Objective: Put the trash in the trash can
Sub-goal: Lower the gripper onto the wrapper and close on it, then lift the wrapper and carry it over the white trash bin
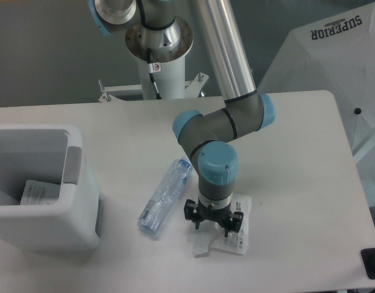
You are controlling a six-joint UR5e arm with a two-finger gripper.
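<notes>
Black two-finger pincer [213, 227] points straight down over the crumpled clear plastic wrapper with white printed label [229, 238] near the white worktop's [297, 159] front edge; its fingers are spread. Crushed clear plastic water bottle [165, 195] lies just left of it. White rectangular plastic bin [44, 189] sits far left, a labelled wrapper [40, 193] inside.
</notes>
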